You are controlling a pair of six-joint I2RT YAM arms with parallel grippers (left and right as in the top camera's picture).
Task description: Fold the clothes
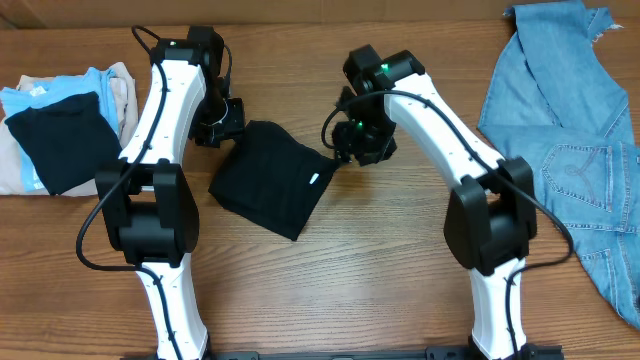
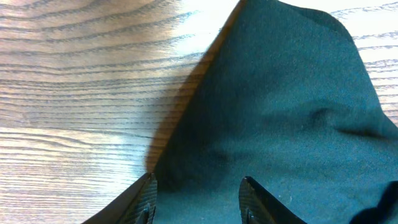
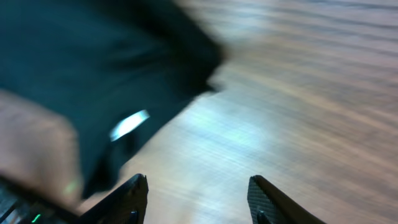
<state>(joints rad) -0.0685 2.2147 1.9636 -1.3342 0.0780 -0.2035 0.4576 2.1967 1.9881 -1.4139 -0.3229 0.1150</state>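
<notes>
A folded black garment [image 1: 270, 178] with a small white label lies on the table between my two arms. My left gripper [image 1: 228, 122] is open at its upper left corner; in the left wrist view the fingers [image 2: 198, 199] straddle the black cloth [image 2: 280, 106] edge. My right gripper [image 1: 345, 150] is open and empty at the garment's right corner. In the right wrist view the open fingers [image 3: 198, 199] hang over bare wood, with the black cloth [image 3: 93, 68] and its white label up left.
A stack of folded clothes [image 1: 60, 130], black on light blue on beige, sits at the far left. A blue denim garment lies spread at the right edge. The wooden table [image 1: 340, 280] runs to the front.
</notes>
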